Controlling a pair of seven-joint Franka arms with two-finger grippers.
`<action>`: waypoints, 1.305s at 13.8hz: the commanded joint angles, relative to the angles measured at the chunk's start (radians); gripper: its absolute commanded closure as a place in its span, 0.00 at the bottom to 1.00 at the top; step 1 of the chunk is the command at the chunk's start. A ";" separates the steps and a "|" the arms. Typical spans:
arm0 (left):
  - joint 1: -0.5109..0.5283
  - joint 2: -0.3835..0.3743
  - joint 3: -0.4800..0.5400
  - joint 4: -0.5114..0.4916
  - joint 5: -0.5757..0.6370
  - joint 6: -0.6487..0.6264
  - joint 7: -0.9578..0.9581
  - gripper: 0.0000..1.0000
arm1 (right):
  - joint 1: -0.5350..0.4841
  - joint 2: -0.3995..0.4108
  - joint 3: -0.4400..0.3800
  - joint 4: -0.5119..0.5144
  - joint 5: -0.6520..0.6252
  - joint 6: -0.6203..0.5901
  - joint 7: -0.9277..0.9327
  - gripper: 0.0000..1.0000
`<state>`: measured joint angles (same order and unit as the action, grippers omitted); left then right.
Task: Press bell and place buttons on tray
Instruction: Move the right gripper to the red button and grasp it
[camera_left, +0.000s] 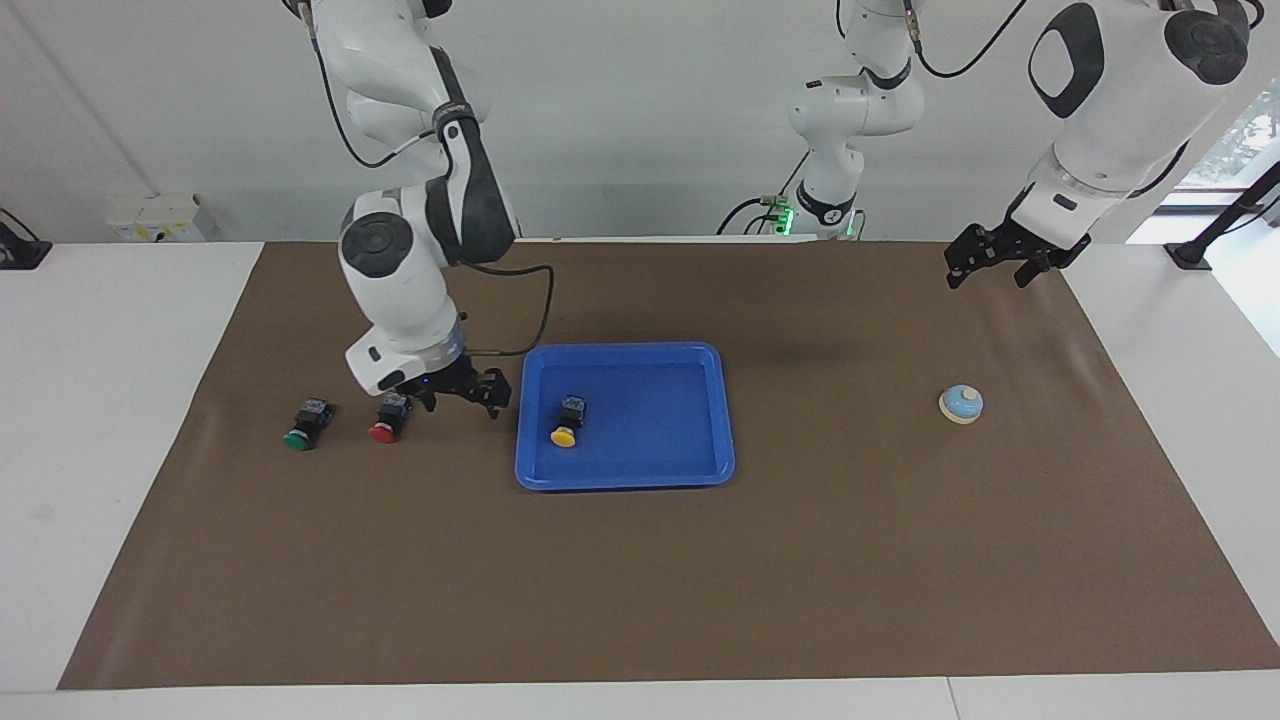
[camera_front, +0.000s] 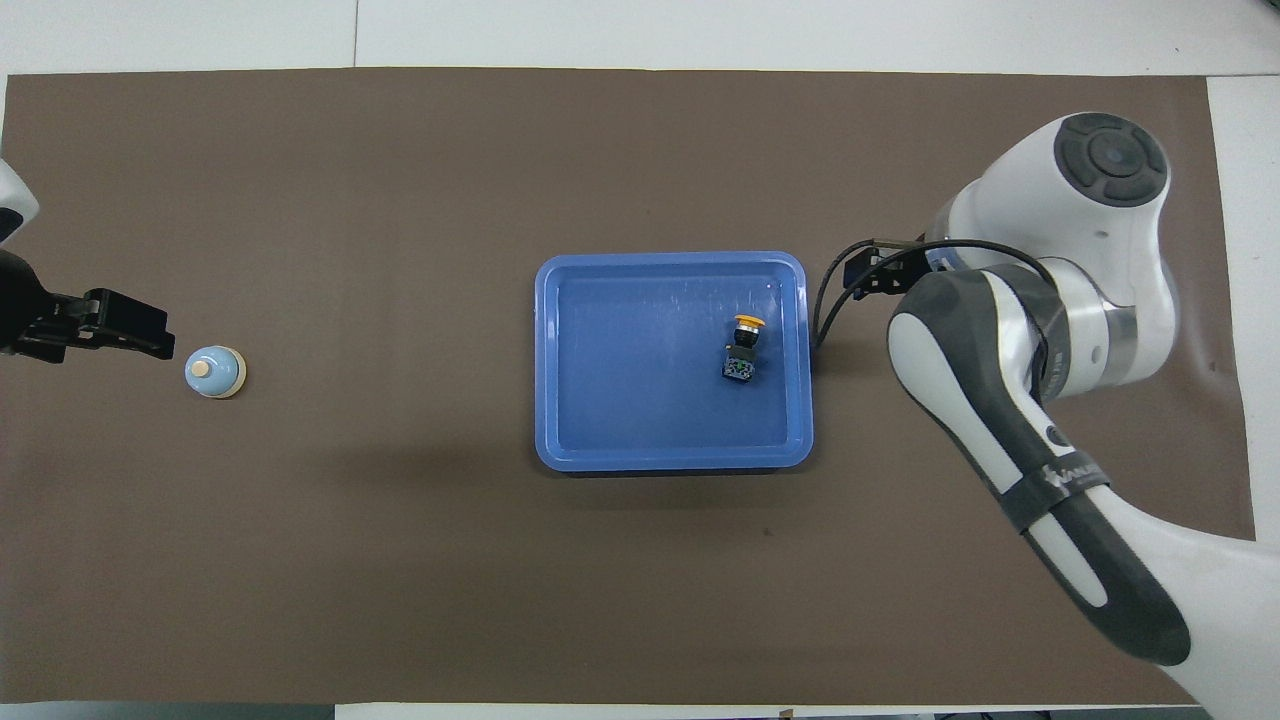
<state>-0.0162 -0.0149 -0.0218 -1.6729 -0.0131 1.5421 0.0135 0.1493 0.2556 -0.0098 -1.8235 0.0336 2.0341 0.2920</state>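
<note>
The blue tray (camera_left: 655, 440) (camera_front: 640, 330) lies mid-mat. In it the yellow button (camera_left: 567, 421) (camera_front: 742, 349) lies on its side, free of any gripper. The red button (camera_left: 388, 417) and the green button (camera_left: 306, 423) lie on the mat toward the right arm's end; the right arm hides both in the overhead view. My right gripper (camera_left: 462, 398) hangs open and empty well above the mat, between the red button and the tray. The light blue bell (camera_left: 961, 404) (camera_front: 214, 372) sits at the left arm's end. My left gripper (camera_left: 992, 266) waits open, raised over the mat near the bell.
A brown mat (camera_left: 640, 590) covers most of the white table. A black cable loops from the right wrist near the tray's corner (camera_front: 835, 290).
</note>
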 joint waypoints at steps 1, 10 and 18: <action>0.001 -0.005 0.000 0.004 0.005 0.003 -0.009 0.00 | -0.075 -0.028 0.011 -0.092 0.008 0.044 -0.053 0.00; 0.001 -0.005 0.000 0.004 0.005 0.003 -0.009 0.00 | -0.177 -0.075 0.010 -0.356 -0.003 0.285 -0.157 0.00; 0.001 -0.005 0.000 0.004 0.005 0.003 -0.009 0.00 | -0.162 -0.073 0.011 -0.382 -0.003 0.315 -0.162 1.00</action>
<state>-0.0162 -0.0149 -0.0218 -1.6729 -0.0131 1.5421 0.0135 -0.0137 0.2149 -0.0027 -2.1757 0.0329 2.3502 0.1518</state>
